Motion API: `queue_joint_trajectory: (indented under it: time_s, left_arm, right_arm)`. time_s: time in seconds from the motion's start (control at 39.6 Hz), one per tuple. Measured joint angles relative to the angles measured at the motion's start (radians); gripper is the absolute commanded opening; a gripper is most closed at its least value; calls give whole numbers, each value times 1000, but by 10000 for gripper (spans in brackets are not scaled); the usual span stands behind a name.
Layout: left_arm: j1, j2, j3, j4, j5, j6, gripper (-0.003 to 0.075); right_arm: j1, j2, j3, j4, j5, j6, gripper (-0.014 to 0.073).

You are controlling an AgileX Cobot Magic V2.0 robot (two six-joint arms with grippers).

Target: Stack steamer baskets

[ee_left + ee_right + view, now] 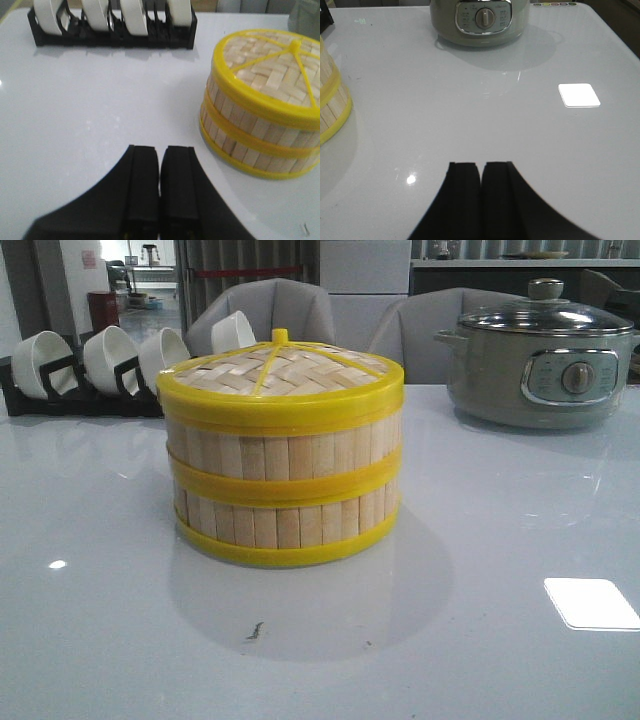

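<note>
While both hands hang empty above the table (120,640), the two steamer baskets (285,485) already sit one upon the other in the middle of the front view, with the woven lid (280,375) on top and its yellow knob pointing up. The upper basket (285,450) and the lower basket (285,520) meet at a yellow band halfway up the stack, and their slatted walls line up closely.

In the left wrist view the left hand (160,187) fills the lower centre of the frame, its two black fingers pressed together with only a thin seam between them, pinching nothing. The stack stands at the right of that frame, apart from the fingers, with bare table between them. A black rack of white bowls (112,22) runs along the upper left of the same frame.

In the right wrist view the right hand (481,192) sits at the lower centre, fingers likewise pressed together and holding nothing. Only a sliver of the baskets shows at the far left edge of that frame, well apart from the hand. The grey electric pot (480,20) stands at the top centre, and a bright white square patch (579,95) lies on the table at the right.
</note>
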Motion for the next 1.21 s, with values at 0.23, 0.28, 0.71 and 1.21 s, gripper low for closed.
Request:
queue_joint_trajectory:
  time_s: [0.23,0.28,0.71,1.21]
  left_arm:
    - [0,-116,94,16,-235,0,87]
    - [0,-156,137,16,-263,0,87]
    - [65,-503,473,14,-296,0,87]
    - [76,-546,487,33,-266,0,87]
  right_arm:
    - [0,0,0,0,0,0,48]
    - [0,0,0,0,0,0,48]
    - [0,0,0,0,0,0,48]
    - [0,0,0,0,0,0,48]
